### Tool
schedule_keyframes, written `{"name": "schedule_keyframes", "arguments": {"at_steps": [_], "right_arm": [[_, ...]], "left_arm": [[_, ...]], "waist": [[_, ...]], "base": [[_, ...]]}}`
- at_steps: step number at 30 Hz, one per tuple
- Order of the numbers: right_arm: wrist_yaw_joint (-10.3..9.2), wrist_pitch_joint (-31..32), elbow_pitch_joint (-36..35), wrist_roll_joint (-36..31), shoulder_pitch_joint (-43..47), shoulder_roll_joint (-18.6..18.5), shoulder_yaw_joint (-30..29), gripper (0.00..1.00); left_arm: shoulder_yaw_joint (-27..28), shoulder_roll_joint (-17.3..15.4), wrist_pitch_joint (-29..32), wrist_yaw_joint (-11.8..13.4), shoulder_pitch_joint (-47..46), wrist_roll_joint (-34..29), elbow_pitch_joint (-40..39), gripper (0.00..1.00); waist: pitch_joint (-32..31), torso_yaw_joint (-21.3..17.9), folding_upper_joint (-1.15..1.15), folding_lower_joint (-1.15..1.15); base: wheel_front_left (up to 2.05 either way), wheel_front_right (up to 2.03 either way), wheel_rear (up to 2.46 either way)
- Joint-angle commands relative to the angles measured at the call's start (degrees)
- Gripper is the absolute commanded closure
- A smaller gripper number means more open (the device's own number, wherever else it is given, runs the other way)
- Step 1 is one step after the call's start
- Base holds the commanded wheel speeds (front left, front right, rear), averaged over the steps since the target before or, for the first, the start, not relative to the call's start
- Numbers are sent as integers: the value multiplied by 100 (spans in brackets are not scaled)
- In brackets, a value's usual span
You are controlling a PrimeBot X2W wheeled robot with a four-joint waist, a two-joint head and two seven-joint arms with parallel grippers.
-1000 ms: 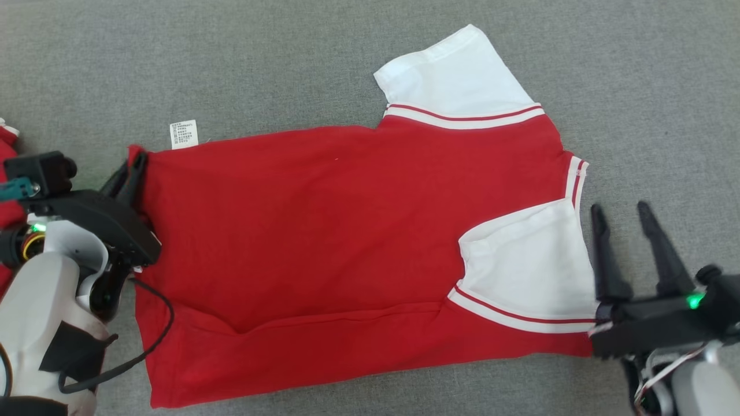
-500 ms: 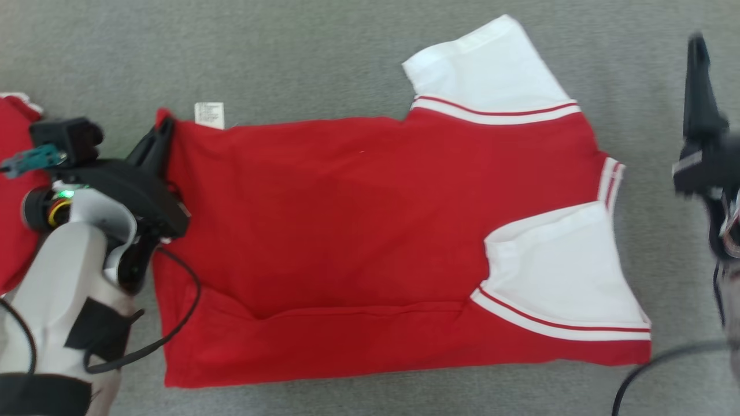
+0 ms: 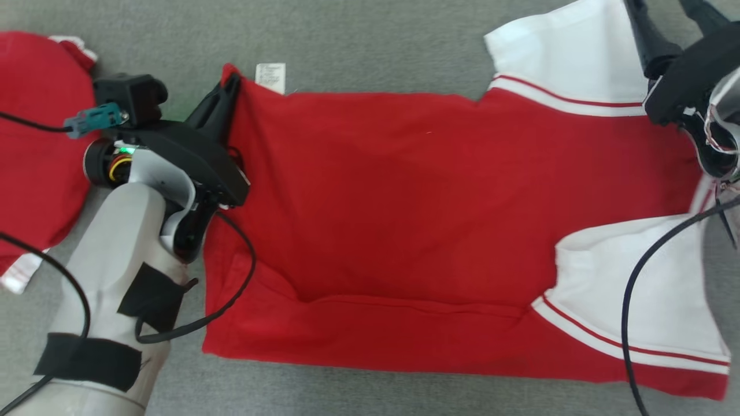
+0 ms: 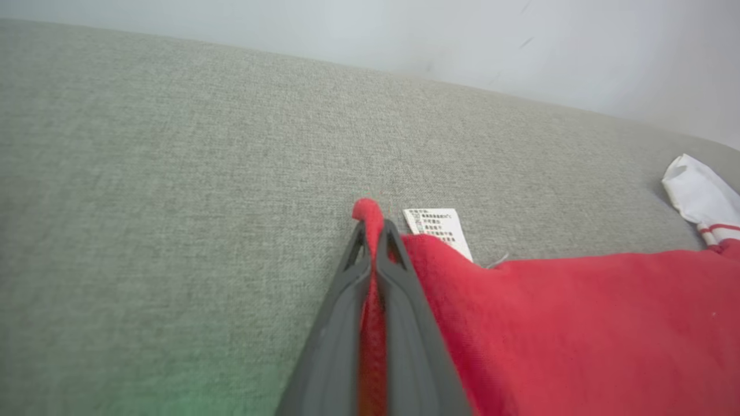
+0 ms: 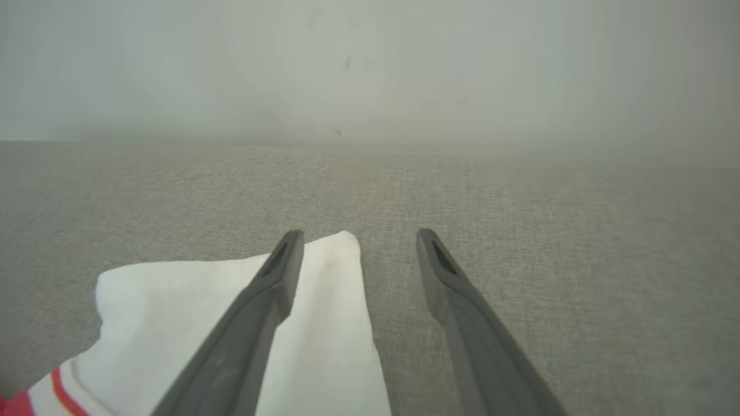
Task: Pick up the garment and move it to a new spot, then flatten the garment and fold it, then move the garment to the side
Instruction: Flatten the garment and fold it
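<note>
The left claw (image 3: 231,81) is pressed together on one corner of the garment (image 3: 416,202), its two dark fingers pinching the red hem so that a small nub of cloth pokes out past the tips in the left wrist view (image 4: 373,228). One white care label (image 4: 437,228) lies on the grey surface (image 3: 376,46) just beside those tips, at the garment's edge. From this claw the single red garment stretches flat across the surface towards the right claw (image 3: 670,11), which stands spread, holding nothing. Of the garment's two white sleeves, the far sleeve (image 3: 566,52) lies under the right claw: in the right wrist view (image 5: 359,237) one finger crosses the white cloth, the other is over bare grey fabric, and the sleeve's pointed corner shows between them. Whether the fingers touch the cloth cannot be told. The near sleeve (image 3: 636,289) lies behind that claw, beside its wrist, crossed by one black cable (image 3: 630,300). On the outer side of the left claw, well apart from the pinched corner, lies one second red garment (image 3: 34,133).
</note>
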State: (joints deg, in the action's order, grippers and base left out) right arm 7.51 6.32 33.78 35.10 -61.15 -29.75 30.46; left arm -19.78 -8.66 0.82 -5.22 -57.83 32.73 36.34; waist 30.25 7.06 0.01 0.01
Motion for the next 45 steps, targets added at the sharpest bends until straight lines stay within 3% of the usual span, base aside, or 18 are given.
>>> {"name": "schedule_keyframes", "arguments": {"at_steps": [1,7,8,9,10,11,19,29,34,45], "right_arm": [[-4,5,47,22,-103,-83,92,0],[-4,29,591,405,-563,-251,908,0],[-4,44,644,477,-604,-255,1004,34],[-4,35,685,519,-664,-279,1096,52],[-4,16,724,571,-711,-304,1179,57],[-4,-36,780,695,-777,-322,1319,100],[-4,-507,563,1318,-787,-517,1699,100],[-4,-1196,-1104,1817,26,-1411,2280,100],[-4,-1473,-1961,1976,613,-1877,2221,100],[-4,-1748,-3102,2015,2037,-2339,1767,100]], "left_arm": [[-19,12,-53,-16,-73,-8,31,100],[-115,96,-168,-59,-198,25,230,100],[-125,101,-175,-76,-213,43,247,100],[-134,98,-182,-89,-231,51,262,100],[-150,94,-179,-104,-243,65,278,100],[-166,91,-186,-111,-267,112,280,100],[-177,2,-229,-167,-169,295,159,100],[-81,-460,39,-208,586,760,-764,100],[44,-760,354,-207,1109,1066,-1535,100],[440,-1229,842,43,2294,1719,-3026,100]], "waist": [[147,157,-1,-1],[217,247,-1,-1],[218,251,-1,-1],[221,251,-1,-1],[220,249,-1,-1],[215,243,-1,-1],[97,173,-1,-1],[-222,-72,-1,-1],[-347,-217,-1,-1],[-580,-446,-1,-1]], "base": [[0,0,0],[0,0,0],[0,0,0],[0,0,0],[0,0,0],[0,0,0],[0,0,0],[0,0,0],[0,0,0],[0,0,0]]}}
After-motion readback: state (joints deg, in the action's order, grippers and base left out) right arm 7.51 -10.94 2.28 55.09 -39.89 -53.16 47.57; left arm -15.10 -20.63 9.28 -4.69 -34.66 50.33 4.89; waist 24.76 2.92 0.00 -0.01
